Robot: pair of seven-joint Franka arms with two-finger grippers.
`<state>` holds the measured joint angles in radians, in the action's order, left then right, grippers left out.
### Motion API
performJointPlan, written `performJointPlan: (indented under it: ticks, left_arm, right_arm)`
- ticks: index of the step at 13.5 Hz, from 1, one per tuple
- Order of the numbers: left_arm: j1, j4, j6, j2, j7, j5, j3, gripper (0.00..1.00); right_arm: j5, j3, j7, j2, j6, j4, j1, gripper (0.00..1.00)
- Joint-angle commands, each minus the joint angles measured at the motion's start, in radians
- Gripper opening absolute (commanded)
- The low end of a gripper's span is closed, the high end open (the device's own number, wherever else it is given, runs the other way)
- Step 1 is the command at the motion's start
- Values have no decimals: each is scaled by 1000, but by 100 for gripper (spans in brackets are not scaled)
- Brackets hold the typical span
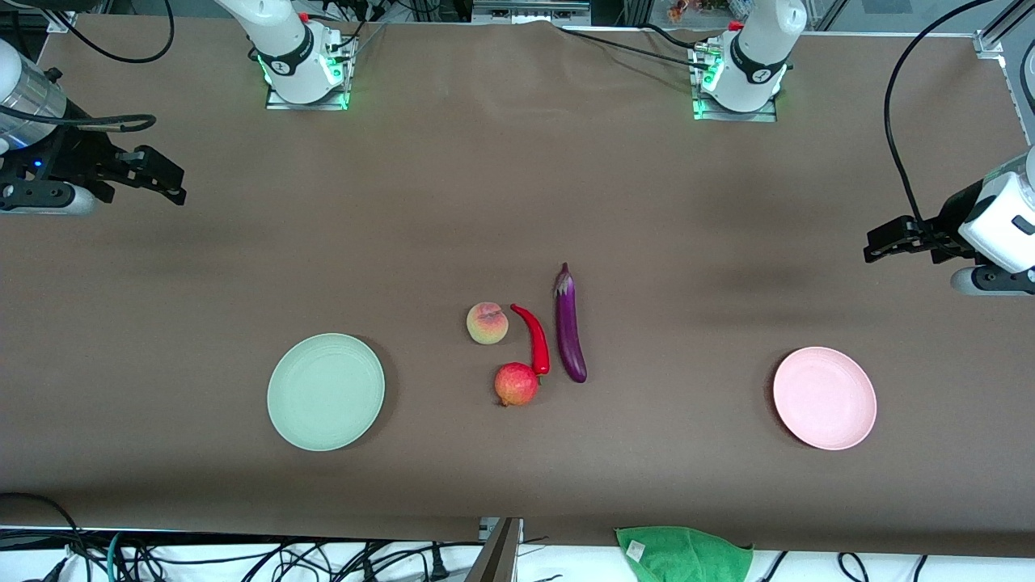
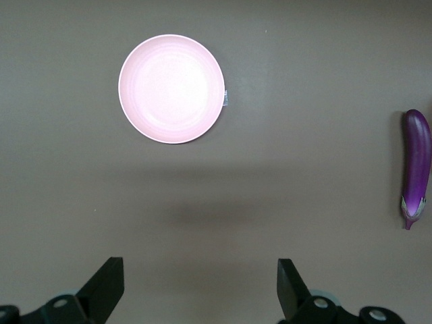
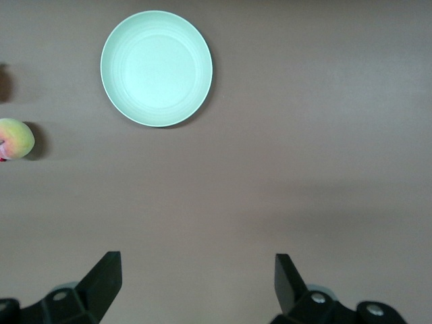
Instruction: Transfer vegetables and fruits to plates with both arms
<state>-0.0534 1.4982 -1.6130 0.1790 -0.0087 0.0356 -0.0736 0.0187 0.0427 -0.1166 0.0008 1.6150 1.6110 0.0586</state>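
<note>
All four items lie untouched in a cluster at the middle of the counter (image 1: 517, 186), so the step in hand looks like the first reach. The peach (image 1: 487, 323) sits farthest toward the right arm's end; the chili pepper (image 1: 534, 339) lies just beside it, its lower end touching or nearly touching the pomegranate (image 1: 516, 384), which is nearest the front camera. The eggplant (image 1: 569, 334) lies alongside the chili, toward the left arm's end. The mint green plate (image 1: 326, 391) and the pink plate (image 1: 824, 398) rest well apart from the cluster, one toward each end, both bare.

The right gripper (image 1: 174, 182) hangs over bare counter at its own end, fingers spread and empty; the left gripper (image 1: 875, 246) does likewise at its end.

Each arm would do best to start on the piece closest to its side: the peach for the right, the eggplant for the left. The eggplant is best pinched across its slim body near the middle, to keep it from tipping. The glossy round fruits may roll, so a centred, straight-down closure is wise. With the pieces so tightly packed, a spread finger could nudge the chili.
</note>
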Motion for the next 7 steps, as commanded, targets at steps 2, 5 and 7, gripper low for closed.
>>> performJointPlan:
  ticks: [2,5,7]
  left_arm:
    - [1,-27,15,11,3,-17,5,100]
    - [1,-29,15,11,3,-14,3,100]
    - [3,-29,15,11,3,-13,1,100]
  right_arm:
    - [23,-1,-13,-55,89,83,-3,100]
    - [23,0,-9,-42,65,55,-2,100]
    - [23,-1,-9,-39,65,52,-3,100]
